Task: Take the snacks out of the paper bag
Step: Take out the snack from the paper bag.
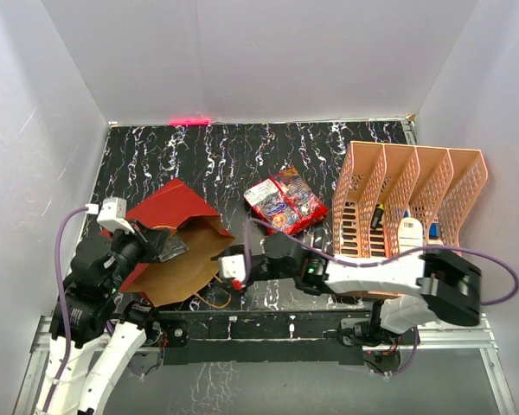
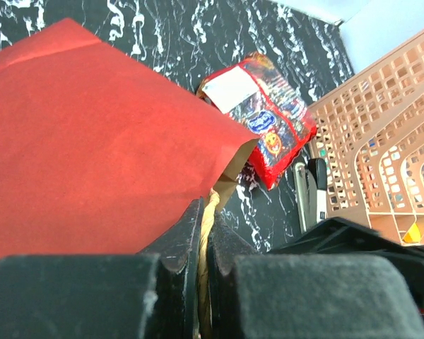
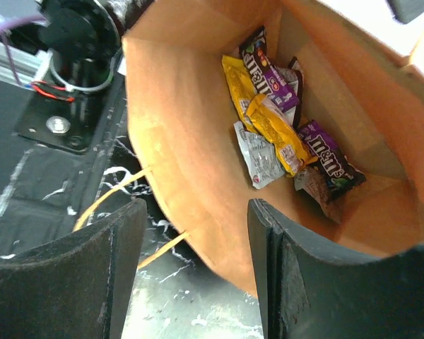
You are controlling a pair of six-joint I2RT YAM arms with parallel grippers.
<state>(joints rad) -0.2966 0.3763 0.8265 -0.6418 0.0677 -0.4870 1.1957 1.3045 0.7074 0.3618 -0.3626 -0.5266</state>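
Your left gripper point(image 2: 206, 244) is pinched shut on the thin tan cord handle point(image 2: 207, 212) of the large paper bag point(image 1: 169, 207), which is glossy red outside and brown kraft inside. The cord runs straight up between the 2 black fingers, and the bag's red wall fills the left of that wrist view. The bag lies tipped over at the left of the black, white-veined table point(image 1: 242, 156), with its mouth facing the near right.

Your right gripper point(image 1: 233, 266) hangs at the right edge of that mouth. Its 2 padded fingers point(image 3: 92, 275) stand apart with nothing between them. Through its wrist camera you look past the fingertips straight into the bag. The near rim crosses just beyond them, and the snacks point(image 3: 275, 127) lie deeper in, toward the bottom, well clear of the fingers. They sit in 1 loose cluster: crinkly yellow packets point(image 3: 267, 113), purple packets point(image 3: 324, 152) and a small silver foil packet point(image 3: 256, 152).

Outside the bag, a small pile of red printed packets point(image 1: 285, 203) rests on the table between the bag and the salmon-orange plastic lattice file rack point(image 1: 406, 194), nearer the rack. A white bottle point(image 1: 409, 232) stands in 1 of the rack's near compartments.
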